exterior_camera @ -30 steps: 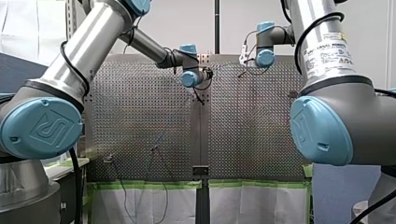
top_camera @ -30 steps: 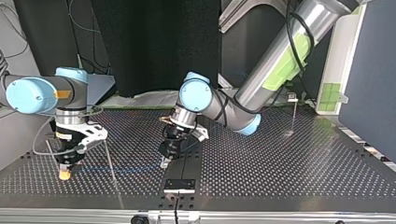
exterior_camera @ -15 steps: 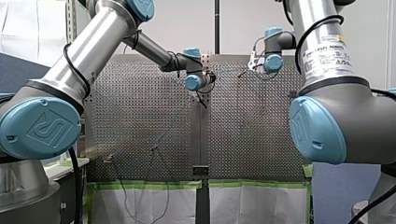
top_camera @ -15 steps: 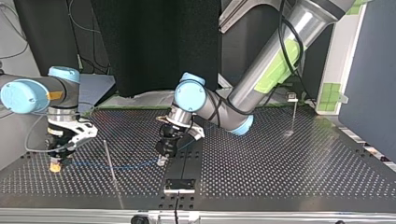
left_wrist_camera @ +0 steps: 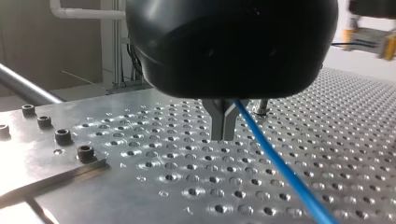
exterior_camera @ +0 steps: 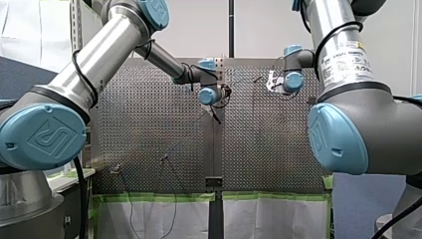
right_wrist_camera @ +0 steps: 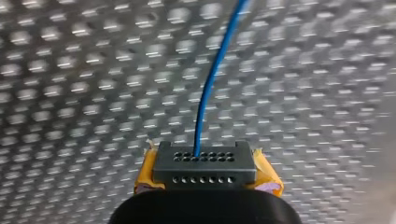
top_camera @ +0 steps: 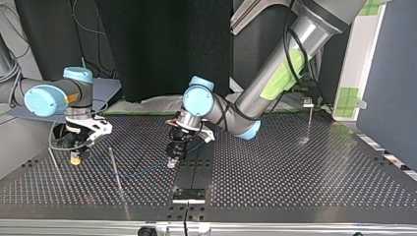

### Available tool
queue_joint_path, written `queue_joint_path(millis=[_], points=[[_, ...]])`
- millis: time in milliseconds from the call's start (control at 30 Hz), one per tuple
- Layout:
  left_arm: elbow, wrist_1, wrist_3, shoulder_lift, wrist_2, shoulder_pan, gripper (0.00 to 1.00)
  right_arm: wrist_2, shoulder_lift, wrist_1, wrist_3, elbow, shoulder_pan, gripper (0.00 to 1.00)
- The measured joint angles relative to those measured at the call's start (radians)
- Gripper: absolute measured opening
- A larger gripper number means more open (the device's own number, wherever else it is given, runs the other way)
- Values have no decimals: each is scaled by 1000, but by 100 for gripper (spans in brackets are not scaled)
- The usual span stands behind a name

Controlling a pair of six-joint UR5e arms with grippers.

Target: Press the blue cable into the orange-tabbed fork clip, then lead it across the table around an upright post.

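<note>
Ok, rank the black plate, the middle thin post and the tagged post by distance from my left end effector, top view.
From my left end effector:
1. Black plate, just ahead, toward the camera.
2. Middle thin post, at the view's left of it.
3. Tagged post, far right, at the back.

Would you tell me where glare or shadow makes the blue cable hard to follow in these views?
Left wrist view: the blue cable stands out against the glinting table, under the dark housing of my left gripper. Right wrist view: also plain, over bright highlights. Top view: faint on the darker table. Front view: I cannot trace it.
</note>
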Motion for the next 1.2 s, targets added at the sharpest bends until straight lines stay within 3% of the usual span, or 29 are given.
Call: queue_joint_path(millis=[233, 500, 667, 833, 1133, 1200], points=[[0, 1, 53, 0, -46, -2, 21, -5, 49, -8, -12, 28, 0, 0], [0, -1, 99, -5, -105, -8, 21, -6, 68, -41, -12, 53, -1, 0], [0, -28, 110, -35, -90, -15, 25, -7, 72, -78, -8, 81, -4, 0], [0, -43, 121, -47, -74, -20, 43, -9, 89, -91, -14, 96, -9, 0], [0, -43, 147, -49, -59, -18, 62, -8, 137, -94, -30, 103, -15, 0], [0, -42, 147, -49, -57, -16, 62, -9, 145, -96, -34, 105, -16, 0]])
